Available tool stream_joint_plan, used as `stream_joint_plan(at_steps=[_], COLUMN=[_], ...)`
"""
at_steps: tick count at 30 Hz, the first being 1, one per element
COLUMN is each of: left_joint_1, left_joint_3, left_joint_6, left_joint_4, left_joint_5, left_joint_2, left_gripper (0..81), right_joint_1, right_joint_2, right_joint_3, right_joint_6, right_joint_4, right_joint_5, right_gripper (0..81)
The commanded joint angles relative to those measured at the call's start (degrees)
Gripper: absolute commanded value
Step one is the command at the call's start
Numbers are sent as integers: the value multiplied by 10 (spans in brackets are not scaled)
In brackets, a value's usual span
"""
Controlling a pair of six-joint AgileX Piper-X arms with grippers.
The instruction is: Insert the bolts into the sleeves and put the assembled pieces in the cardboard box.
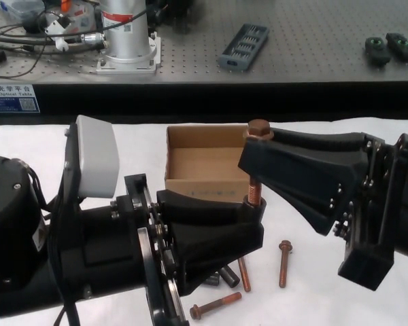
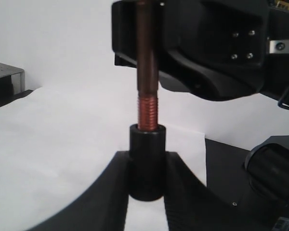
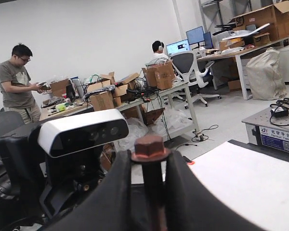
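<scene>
From above, the right gripper [image 1: 254,151] comes in from the right and pinches a copper bolt [image 1: 259,129] just under its head, shaft pointing straight down. The left gripper [image 1: 250,209] meets it from below. The high camera shows the bolt's threaded end going in at the join. The left wrist camera shows it plainly: a black sleeve [image 2: 146,163] stands upright, clamped between the left fingers [image 2: 111,192], and the bolt's threaded tip is just inside its top opening. The right wrist camera adds only the hex head, sitting between its own two closed fingers, with the left arm's white camera [image 3: 82,132] behind.

By count there are four bolts: one held and three loose bolts [image 1: 285,263] lying on the white cloth [image 1: 306,299] near the grippers. There is one held sleeve, plus loose sleeves [image 1: 228,276] (one or two, I cannot tell) half hidden under the left gripper. The one cardboard box [image 1: 204,159] sits open just behind the two grippers, with the left arm covering part of its front wall.

On the bench beyond lie a dark slotted rack [image 1: 243,46] and two black knobs [image 1: 391,47].
</scene>
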Motion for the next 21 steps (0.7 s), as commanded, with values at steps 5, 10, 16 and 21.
stream_joint_plan(at_steps=[5, 10, 16, 21], left_joint_1=[-2, -2, -2, -2], left_joint_3=[-8, -8, -8, -8], left_joint_6=[-3, -3, -3, -3], left_joint_4=[-66, -66, -68, -68], left_joint_5=[-38, -47, -54, -54], left_joint_2=[0, 0, 0, 0], left_gripper=[150, 150, 150, 150], right_joint_1=[0, 0, 0, 0], right_joint_2=[0, 0, 0, 0], right_joint_3=[-1, -1, -1, -1], right_joint_6=[14, 14, 13, -1], right_joint_4=[45, 50, 59, 59], right_joint_5=[-14, -17, 1, 26], right_gripper=[11, 241, 324, 324])
